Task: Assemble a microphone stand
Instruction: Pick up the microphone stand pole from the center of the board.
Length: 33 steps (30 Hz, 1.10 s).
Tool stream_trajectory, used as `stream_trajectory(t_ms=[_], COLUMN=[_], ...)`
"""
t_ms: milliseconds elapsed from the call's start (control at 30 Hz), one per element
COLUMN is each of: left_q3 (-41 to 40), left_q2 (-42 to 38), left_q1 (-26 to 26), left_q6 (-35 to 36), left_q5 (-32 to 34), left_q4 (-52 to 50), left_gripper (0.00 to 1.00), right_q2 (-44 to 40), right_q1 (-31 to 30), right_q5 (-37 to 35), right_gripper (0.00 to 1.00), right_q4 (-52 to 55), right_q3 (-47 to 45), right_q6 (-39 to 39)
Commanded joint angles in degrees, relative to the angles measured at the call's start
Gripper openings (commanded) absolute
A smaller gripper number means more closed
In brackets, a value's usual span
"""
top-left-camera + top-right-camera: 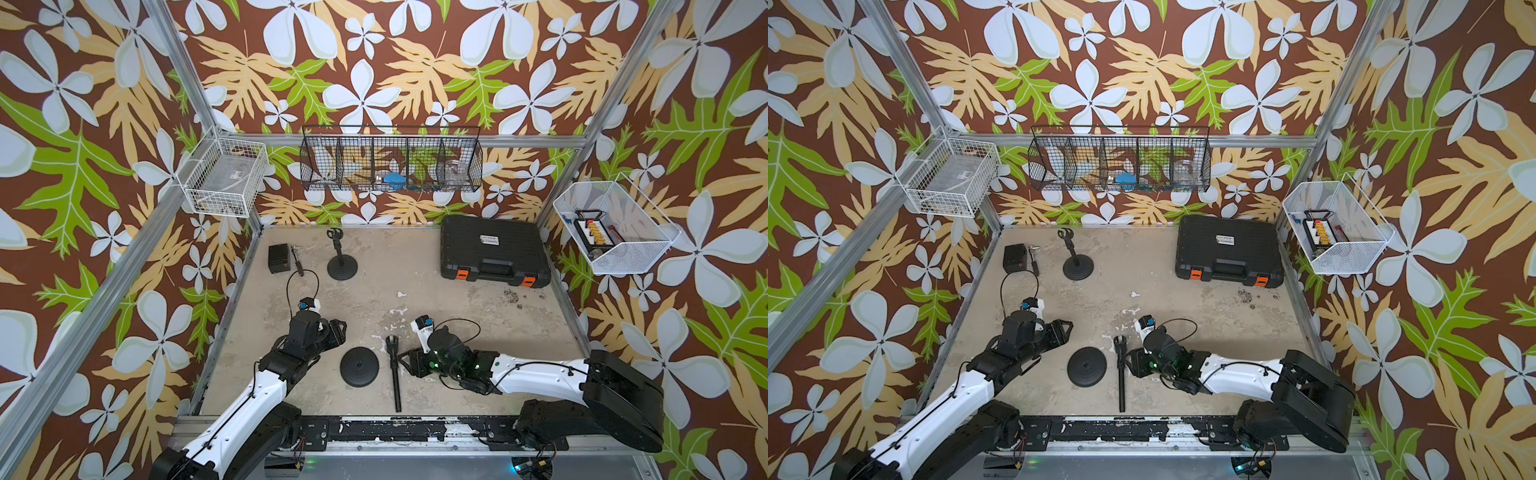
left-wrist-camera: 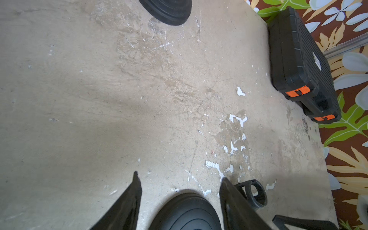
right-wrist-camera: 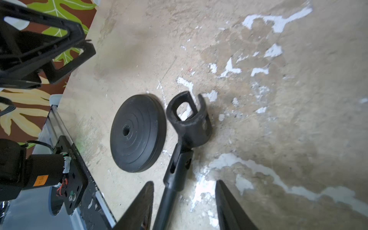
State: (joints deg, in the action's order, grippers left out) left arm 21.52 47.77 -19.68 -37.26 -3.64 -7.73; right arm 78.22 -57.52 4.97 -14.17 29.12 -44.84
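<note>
The likeliest slip is at the black pole with a U-shaped microphone clip (image 3: 177, 159), which lies flat on the worn beige surface (image 1: 415, 291). The right jaws stand apart on either side of it without touching, and the pole sits nearer one finger. An uneven close could roll the round shaft or shove it into the black round base disc (image 3: 138, 133) just beside it. The hold would also land close to the clip end, so the long free end may droop or swing on lifting. The left jaws are open and empty, with the disc's rim (image 2: 187, 213) showing between them. If the disc is not pinned, it will probably skate or spin when the pole end is pressed into its centre hole. The two arms work close together, so a wide swing risks a knock. The pole's far end lies near the front metal rail (image 1: 374, 430), leaving little room there. The middle of the surface is open, and the assembled black stand (image 1: 341, 259), small black box (image 1: 278, 257) and black hard case with orange latches (image 1: 494, 251) sit well apart at the back.
</note>
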Motion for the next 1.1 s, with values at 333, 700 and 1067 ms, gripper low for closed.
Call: stream_trajectory(t_ms=[333, 700, 1067], left_q3=[0.02, 0.27, 0.38], left_q2=[0.31, 0.84, 0.91], left_q1=[-0.70, -0.80, -0.80], left_q6=[-0.36, -0.21, 0.08], left_q5=[-1.37, -1.28, -1.28], left_q4=[1.64, 1.56, 1.53], left_gripper=[0.64, 0.64, 0.65], right_q2=[9.22, 14.21, 18.00], right_q1=[-1.80, -1.73, -2.06], right_q5=[-0.49, -0.39, -2.67], right_gripper=[0.49, 0.44, 0.34], right_q4=[4.93, 5.83, 8.38], right_q3=[7.00, 11.55, 14.18], right_q6=[0.24, 1.85, 3.11])
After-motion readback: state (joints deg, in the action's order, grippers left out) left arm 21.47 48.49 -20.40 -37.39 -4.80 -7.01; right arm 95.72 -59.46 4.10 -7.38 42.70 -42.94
